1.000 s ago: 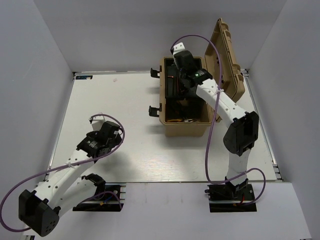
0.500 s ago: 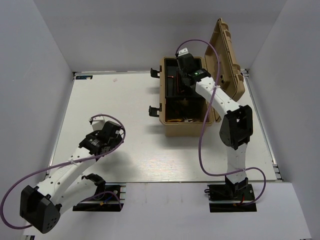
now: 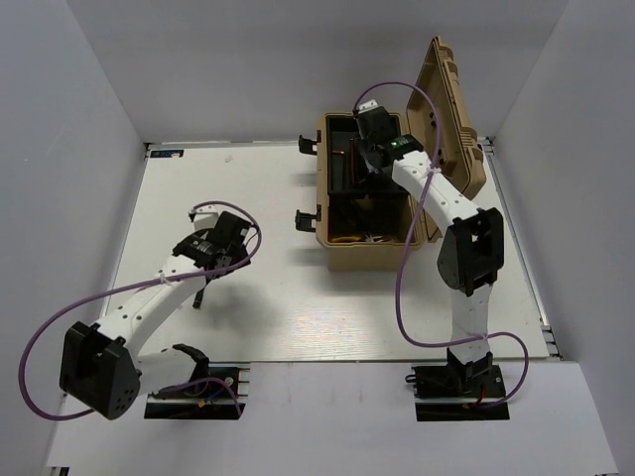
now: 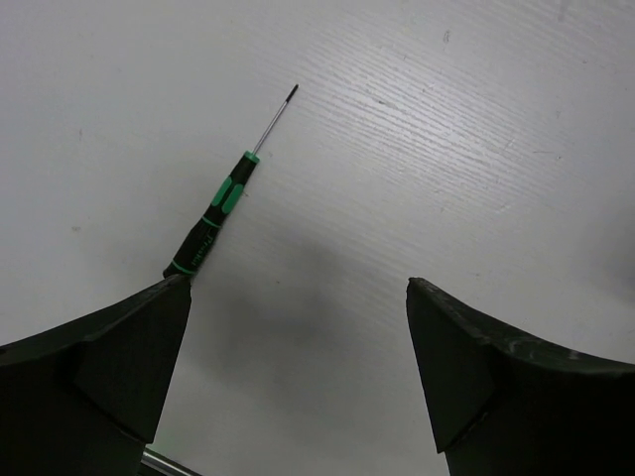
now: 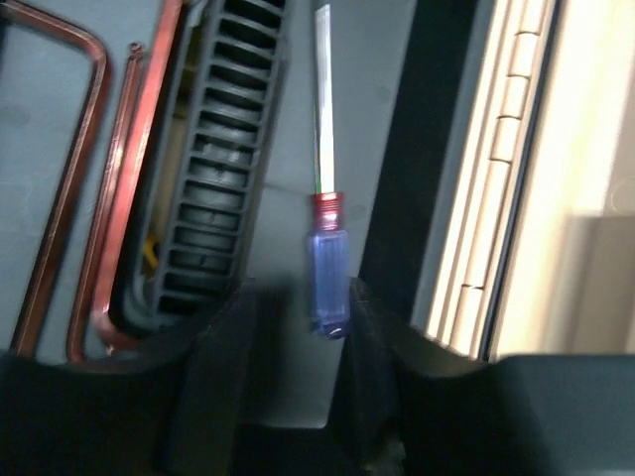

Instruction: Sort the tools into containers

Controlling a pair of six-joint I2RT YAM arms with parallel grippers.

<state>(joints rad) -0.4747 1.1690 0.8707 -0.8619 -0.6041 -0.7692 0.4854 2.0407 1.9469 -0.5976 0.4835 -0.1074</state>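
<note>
Left gripper [image 4: 298, 288]: fingers spread wide, nothing between them, poised above bare white table [image 4: 476, 129]. Just ahead of the left finger [image 4: 109, 367], a green-and-black screwdriver [image 4: 213, 223] flat on the surface, butt end at that finger's tip, thin shaft angling forward and to the right, away from the gripper. Contact between butt and finger impossible to judge from the wrist view.

Right gripper [image 5: 301, 297]: down inside the open tan toolbox [image 3: 367, 256], lid [image 3: 454, 94] standing upright on its right side. Between the fingers, the end of a blue-handled screwdriver [image 5: 327, 273], red collar and bright shaft pointing straight ahead, lying on a grey tray floor. Fingers only narrowly apart, with a sliver of grey visible left of the handle, yet blur too heavy to tell clamped from released. Ahead and to the left of the gripper, a black ribbed pliers handle [image 5: 223, 149] with a glimpse of yellow. Further left, three thin L-shaped hex keys [image 5: 67, 169] side by side. To the right, the box hinge [image 5: 516, 149].
</note>
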